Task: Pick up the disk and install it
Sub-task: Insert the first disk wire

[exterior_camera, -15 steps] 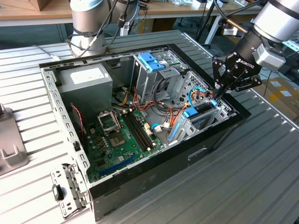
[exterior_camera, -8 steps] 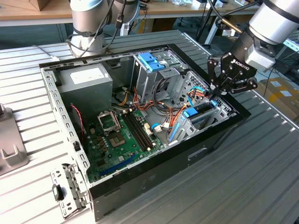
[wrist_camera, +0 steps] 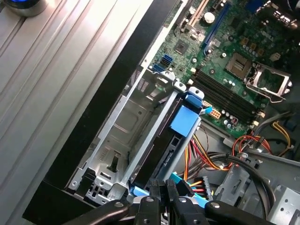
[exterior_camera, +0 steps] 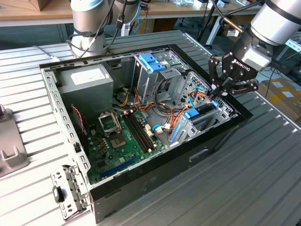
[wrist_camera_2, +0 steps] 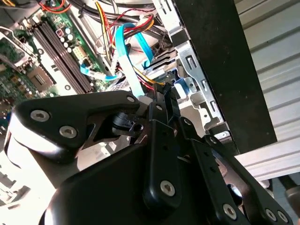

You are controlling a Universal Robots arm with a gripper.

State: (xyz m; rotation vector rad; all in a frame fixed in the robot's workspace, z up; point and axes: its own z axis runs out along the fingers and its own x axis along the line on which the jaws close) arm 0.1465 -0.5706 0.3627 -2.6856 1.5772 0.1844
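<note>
Standing on edge in the drive bay (wrist_camera: pixel 123 123) of the open computer case (exterior_camera: pixel 141 181), the disk (wrist_camera: pixel 161 145) is seen in the first wrist view, with its blue rail (wrist_camera: pixel 186 120) uppermost. The gripper (exterior_camera: pixel 217 98) is held directly over the disk's end, at the case corner nearest the exterior view's right. Its fingers (wrist_camera: pixel 159 206) are drawn close together, nearly shut, at the blue rail's end; whether the rail is actually pinched cannot be told. The case is carried on a ribbed metal counter (exterior_camera: pixel 263 169).
</note>
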